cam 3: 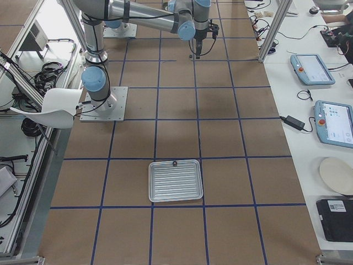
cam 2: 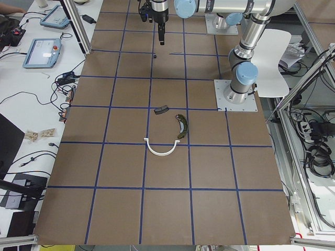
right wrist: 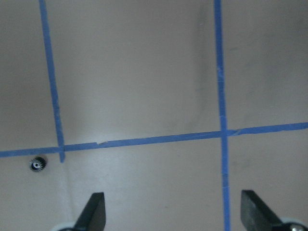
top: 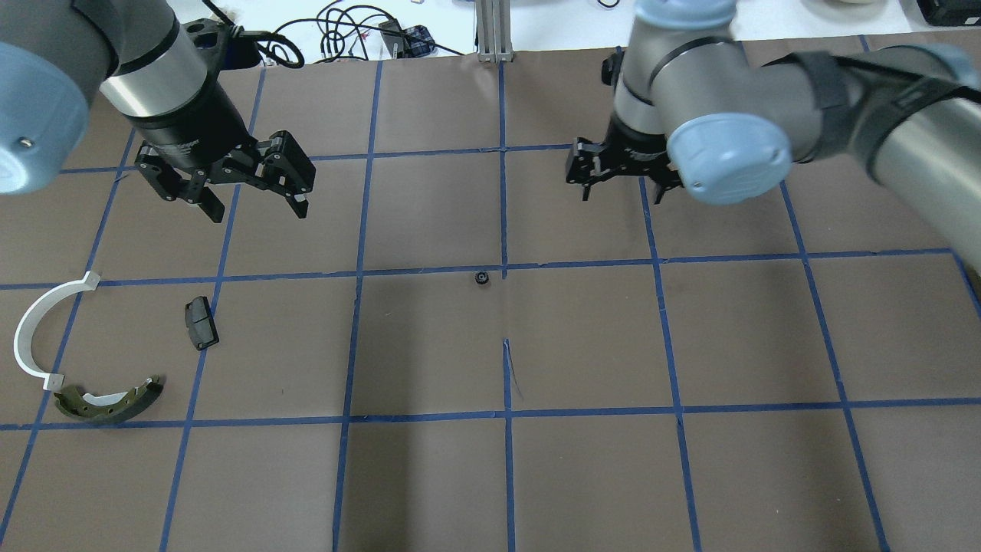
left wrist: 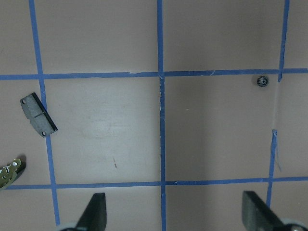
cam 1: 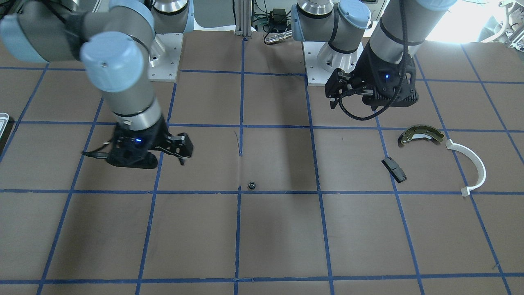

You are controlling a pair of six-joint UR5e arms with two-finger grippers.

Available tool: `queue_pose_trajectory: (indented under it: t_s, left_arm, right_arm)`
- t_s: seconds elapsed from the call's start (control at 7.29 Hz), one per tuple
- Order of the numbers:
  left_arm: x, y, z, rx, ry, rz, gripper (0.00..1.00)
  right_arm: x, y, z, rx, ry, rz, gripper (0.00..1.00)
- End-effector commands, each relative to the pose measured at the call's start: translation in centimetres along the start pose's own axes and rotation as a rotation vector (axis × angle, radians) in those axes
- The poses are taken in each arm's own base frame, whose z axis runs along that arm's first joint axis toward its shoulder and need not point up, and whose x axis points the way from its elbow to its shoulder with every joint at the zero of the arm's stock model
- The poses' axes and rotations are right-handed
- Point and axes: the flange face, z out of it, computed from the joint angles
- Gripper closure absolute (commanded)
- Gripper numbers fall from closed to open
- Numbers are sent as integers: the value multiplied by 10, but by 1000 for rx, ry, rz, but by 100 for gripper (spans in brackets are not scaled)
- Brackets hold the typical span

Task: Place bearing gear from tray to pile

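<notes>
Only exterior right: whole tray (cam 3: 175, 186)

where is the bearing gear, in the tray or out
Out: the bearing gear lies on the table beside a blue tape crossing, well apart from the tray.

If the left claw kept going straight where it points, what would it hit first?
Likely bare table: the left gripper points down, black pad and bearing gear off to its sides.
</notes>
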Motion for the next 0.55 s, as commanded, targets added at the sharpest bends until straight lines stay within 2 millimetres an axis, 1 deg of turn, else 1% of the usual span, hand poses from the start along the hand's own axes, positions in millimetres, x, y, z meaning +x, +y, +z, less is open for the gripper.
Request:
queue_pose_trajectory:
  t_s: [0.0, 0.14, 0.27, 0.41]
  left_arm:
    - [29, -22, 56, -30, 2, -30, 0]
    - [64, -33, 78, 7, -2, -5, 0]
    - [94, -45, 109, 0, -6, -57, 0]
    - [122, -68, 142, 51, 52, -49, 0]
  right_arm:
    - [152, 6, -48, -26, 41, -111, 0]
    - [225, 14, -53, -58, 38, -152, 0]
    - [302, 25, -49, -78, 13, -258, 0]
    - [374, 43, -41, -81, -15, -379, 0]
